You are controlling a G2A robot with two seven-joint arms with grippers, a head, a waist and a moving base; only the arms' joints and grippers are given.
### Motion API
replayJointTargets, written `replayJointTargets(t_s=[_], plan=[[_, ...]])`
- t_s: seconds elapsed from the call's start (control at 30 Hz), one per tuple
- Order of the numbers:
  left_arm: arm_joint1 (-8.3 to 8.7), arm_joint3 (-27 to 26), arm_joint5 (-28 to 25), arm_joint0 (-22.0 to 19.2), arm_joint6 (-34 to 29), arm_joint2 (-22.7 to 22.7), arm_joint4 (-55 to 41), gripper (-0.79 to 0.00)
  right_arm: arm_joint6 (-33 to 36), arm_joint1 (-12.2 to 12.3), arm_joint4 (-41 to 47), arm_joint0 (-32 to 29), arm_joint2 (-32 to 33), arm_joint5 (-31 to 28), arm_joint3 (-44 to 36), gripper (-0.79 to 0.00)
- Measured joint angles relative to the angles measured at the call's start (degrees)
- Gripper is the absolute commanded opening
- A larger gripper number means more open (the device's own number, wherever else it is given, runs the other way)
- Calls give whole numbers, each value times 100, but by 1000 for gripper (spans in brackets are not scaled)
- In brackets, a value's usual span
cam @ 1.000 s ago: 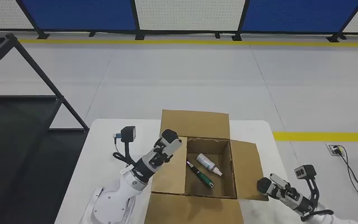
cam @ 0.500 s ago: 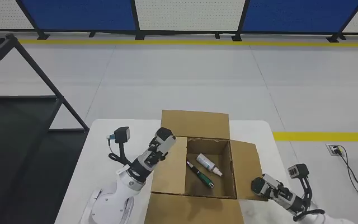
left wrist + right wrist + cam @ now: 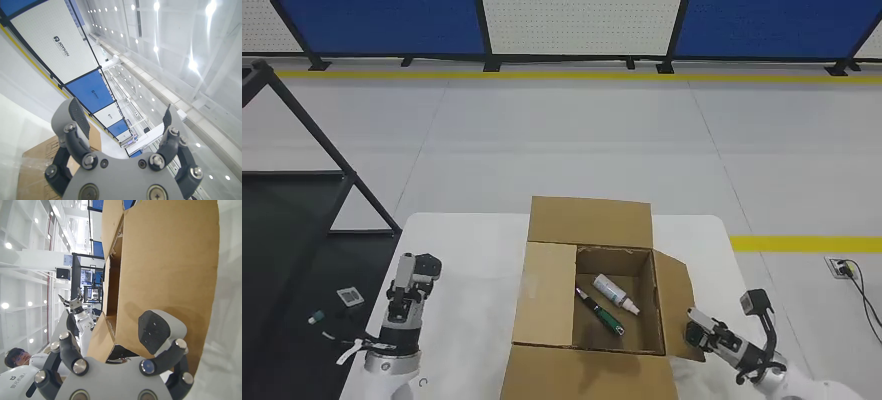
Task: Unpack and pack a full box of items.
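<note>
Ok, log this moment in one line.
box open; bottle, pen inside; left gripper open, apart from box; right gripper open at flap

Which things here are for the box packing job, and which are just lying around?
For the job:
cardboard box, open on the table
white bottle and pen inside it
left tool, open
right tool, open beside the box

Just lying about:
black rack beside the table
yellow floor line
</note>
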Motion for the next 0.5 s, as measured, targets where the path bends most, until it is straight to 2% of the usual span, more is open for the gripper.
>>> replayJointTargets(t_s=[0.1,0.27,0.37,0.5], plan=[[2,-2,-100,168,15,-25,-46,0,-127,9,60,-152,152,-167,-263,0],[2,0,-103,171,12,-25,-47,0,-289,22,-40,-403,315,-165,-1115,0],[2,0,-102,171,12,-25,-46,0,-328,25,-286,-393,196,136,-1695,0],[2,0,-102,171,12,-25,-46,0,-372,10,-792,-47,-276,740,-2209,0]])
